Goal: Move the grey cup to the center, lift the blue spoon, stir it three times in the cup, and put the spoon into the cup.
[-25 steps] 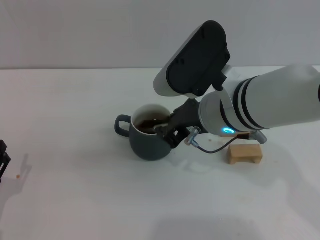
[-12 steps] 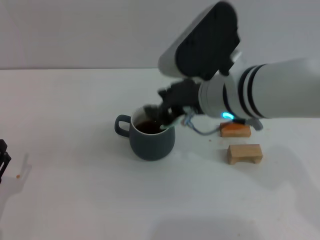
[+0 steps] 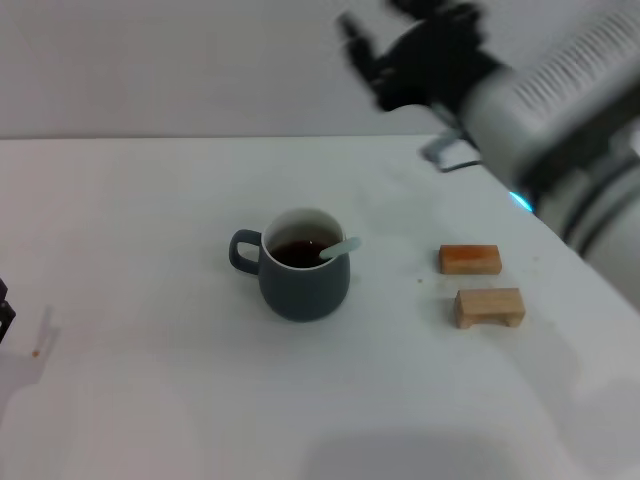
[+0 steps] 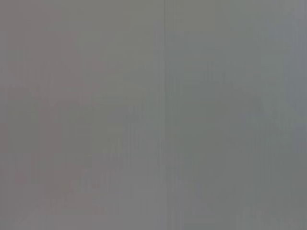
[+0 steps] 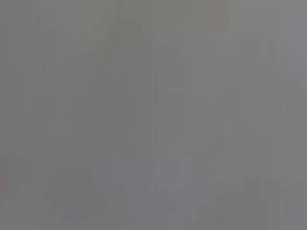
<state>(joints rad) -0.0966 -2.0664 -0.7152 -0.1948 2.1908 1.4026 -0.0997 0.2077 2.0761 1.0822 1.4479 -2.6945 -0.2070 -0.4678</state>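
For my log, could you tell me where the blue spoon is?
In the head view, the blue spoon stands in the grey cup, handle leaning on its rim.

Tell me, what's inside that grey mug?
The grey mug holds dark liquid and a spoon, its pale handle leaning on the rim. The spoon's bowl is hidden under the liquid.

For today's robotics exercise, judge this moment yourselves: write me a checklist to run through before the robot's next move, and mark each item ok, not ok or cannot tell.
1. Blue spoon inside grey cup, handle leaning on the rim: ok.
2. Grey cup upright near the table centre: ok.
3. Right end effector raised well away from the cup, holding nothing: ok.
4. Left end effector at the table's left edge; finger state: cannot tell.
5. Orange block and wooden block apart from the cup: ok.
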